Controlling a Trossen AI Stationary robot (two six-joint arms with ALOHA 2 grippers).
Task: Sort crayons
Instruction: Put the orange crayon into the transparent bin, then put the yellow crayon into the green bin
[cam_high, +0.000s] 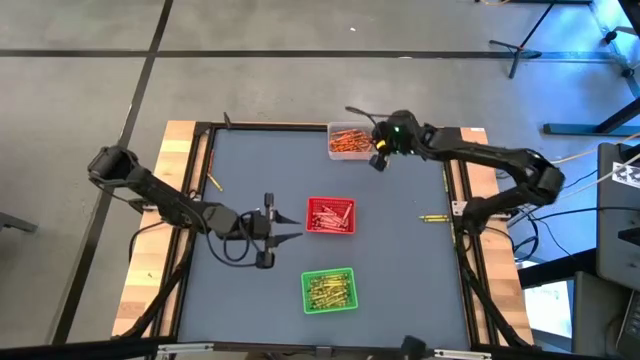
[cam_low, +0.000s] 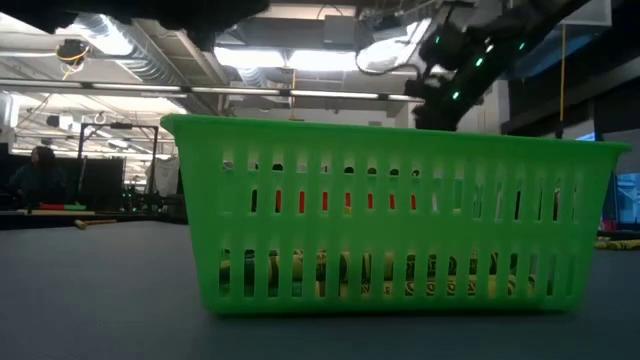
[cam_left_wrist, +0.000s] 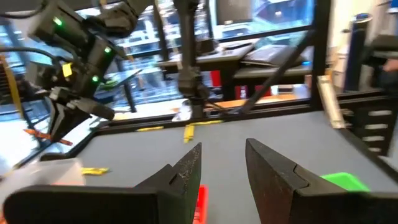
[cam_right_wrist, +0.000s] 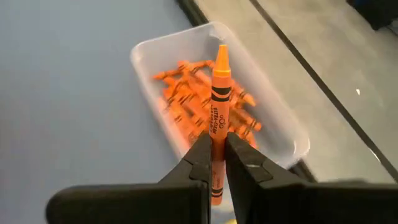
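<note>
My right gripper (cam_right_wrist: 214, 140) is shut on one orange crayon (cam_right_wrist: 217, 93) above the clear tray (cam_right_wrist: 144, 55). That tray holds several orange crayons (cam_high: 348, 140) at the table's far edge. My left gripper (cam_high: 297, 227) points level at the red tray (cam_high: 330, 202) from its left. Its fingers are open with nothing between them (cam_left_wrist: 224, 152). The red tray holds red crayons. The green tray (cam_high: 328, 272) near the front holds yellow-green ones. My right gripper pinches the orange crayon's lower half (cam_right_wrist: 216, 134) between its two fingers. The crayon lies along the fingers, its pointed tip (cam_right_wrist: 222, 53) sticking out past the fingertips. The fingers slant down from the table's right. The crayon is lifted clear above the clear tray.
A loose yellowish crayon (cam_high: 432, 217) lies near the table's right edge. Another stick (cam_high: 213, 183) lies by the left edge. In the low view the green tray (cam_low: 390, 220) fills the foreground. A raised dark frame (cam_high: 205, 150) borders the mat.
</note>
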